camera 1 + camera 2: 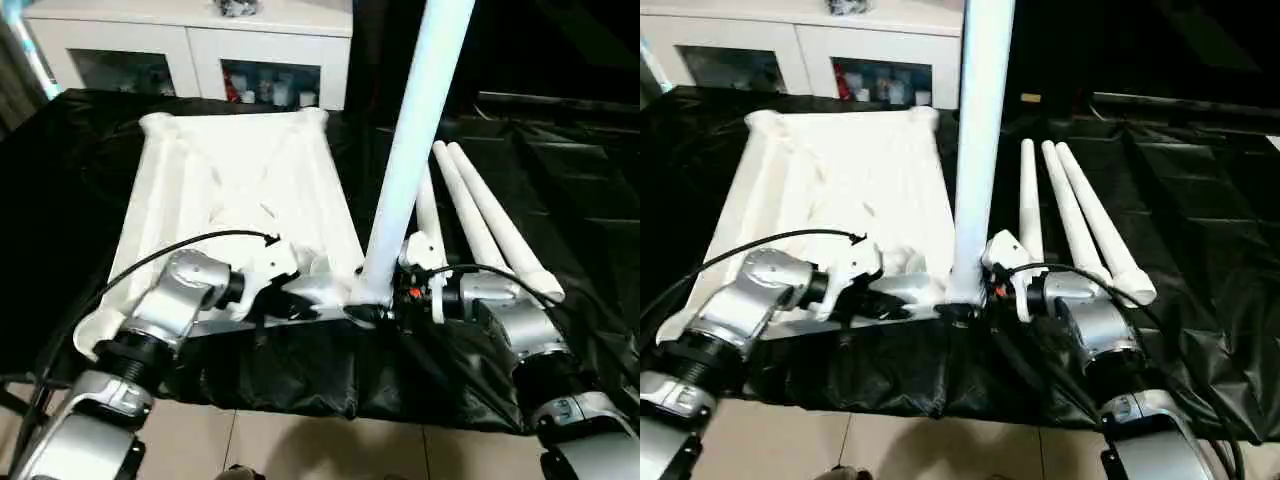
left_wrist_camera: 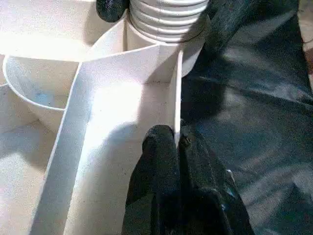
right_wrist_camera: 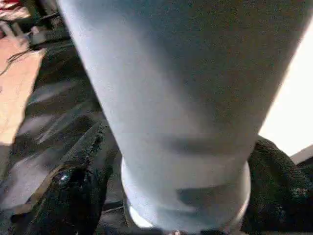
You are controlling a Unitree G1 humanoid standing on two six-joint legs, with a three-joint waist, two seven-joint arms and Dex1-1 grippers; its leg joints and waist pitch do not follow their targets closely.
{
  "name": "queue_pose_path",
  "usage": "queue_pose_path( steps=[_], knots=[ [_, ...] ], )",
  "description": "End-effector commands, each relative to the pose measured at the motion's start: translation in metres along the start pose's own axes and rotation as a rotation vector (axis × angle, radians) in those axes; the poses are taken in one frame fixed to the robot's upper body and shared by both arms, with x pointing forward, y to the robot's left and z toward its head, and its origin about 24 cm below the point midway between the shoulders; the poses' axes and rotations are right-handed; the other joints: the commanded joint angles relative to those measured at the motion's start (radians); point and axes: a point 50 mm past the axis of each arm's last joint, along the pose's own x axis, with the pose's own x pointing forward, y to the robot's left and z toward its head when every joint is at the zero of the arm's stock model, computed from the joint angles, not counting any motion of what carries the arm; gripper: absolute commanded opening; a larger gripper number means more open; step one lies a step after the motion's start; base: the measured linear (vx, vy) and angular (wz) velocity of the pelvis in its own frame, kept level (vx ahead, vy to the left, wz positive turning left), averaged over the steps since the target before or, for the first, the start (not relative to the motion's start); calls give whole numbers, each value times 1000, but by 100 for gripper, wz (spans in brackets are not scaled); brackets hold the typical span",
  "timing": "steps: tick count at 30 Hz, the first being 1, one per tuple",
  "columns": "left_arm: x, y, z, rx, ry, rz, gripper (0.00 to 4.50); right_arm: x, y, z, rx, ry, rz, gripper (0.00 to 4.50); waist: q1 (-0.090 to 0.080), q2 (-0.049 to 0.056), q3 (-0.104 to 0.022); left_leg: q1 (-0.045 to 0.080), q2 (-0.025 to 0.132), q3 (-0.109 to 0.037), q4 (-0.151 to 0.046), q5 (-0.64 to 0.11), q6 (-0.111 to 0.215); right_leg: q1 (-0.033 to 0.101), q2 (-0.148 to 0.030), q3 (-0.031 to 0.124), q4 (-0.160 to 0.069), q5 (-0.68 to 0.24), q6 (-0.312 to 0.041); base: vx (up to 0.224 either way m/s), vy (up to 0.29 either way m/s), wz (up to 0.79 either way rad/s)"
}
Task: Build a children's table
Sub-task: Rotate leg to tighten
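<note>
The long white plastic tube leg stands upright in the near right corner socket of the white ribbed tabletop; the right gripper seemingly straddles its base, while the left gripper pinches the tabletop's edge rib.

A black plastic sheet is spread over the work surface, glossy and creased, with folds catching the light; its near edge hangs down over a pale tiled floor. Against the far wall stands a white cabinet with glass doors, and behind the panes sit small items, some red and some white, too small to tell apart. Something dark and jumbled lies on the cabinet's top. At the far right, beyond the sheet, a dark low edge runs across, its nature unclear in the gloom.
</note>
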Motion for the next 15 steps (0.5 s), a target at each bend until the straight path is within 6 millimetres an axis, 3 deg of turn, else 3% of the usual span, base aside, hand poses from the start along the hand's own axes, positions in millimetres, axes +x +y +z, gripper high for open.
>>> queue_pose_path(
  steps=[1, 10, 13, 14, 15],
  knots=[
    [6, 1, 15, 45, -32, -22, 0, 16, 15, -3, -1, 38, 147, 338, -2, 1, -59, 29, 40, -13, -67, -310, 15, 32, -46, 22, -75, -215, -236, 0, 0, 0],
    [7, 3, 17, 6, -76, 13, 0, 25, 13, -3, 31, 7, 67, 281, -3, -1, -58, 28, 39, -15, -68, -318, 2, 30, -49, 23, -76, -249, -226, 0, 0, 0],
    [10, 10, 20, -34, -93, 111, 0, 31, 4, -4, 59, -15, -90, 276, -14, -2, -54, 32, 35, -18, -69, -358, -19, 23, -52, 25, -84, -323, -215, 0, 0, 0],
    [17, 16, 25, -75, -108, 219, 0, 39, -9, -6, 101, -22, -309, 276, -18, -3, -54, 30, 35, -21, -70, -371, -27, 24, -54, 25, -86, -362, -200, 0, 0, 0],
    [18, 17, 26, -83, -111, 239, 0, 41, -11, -7, 113, -24, -348, 275, -24, -2, -53, 30, 35, -21, -70, -373, -36, 21, -54, 25, -85, -367, -201, 0, 0, 0]
  ],
)
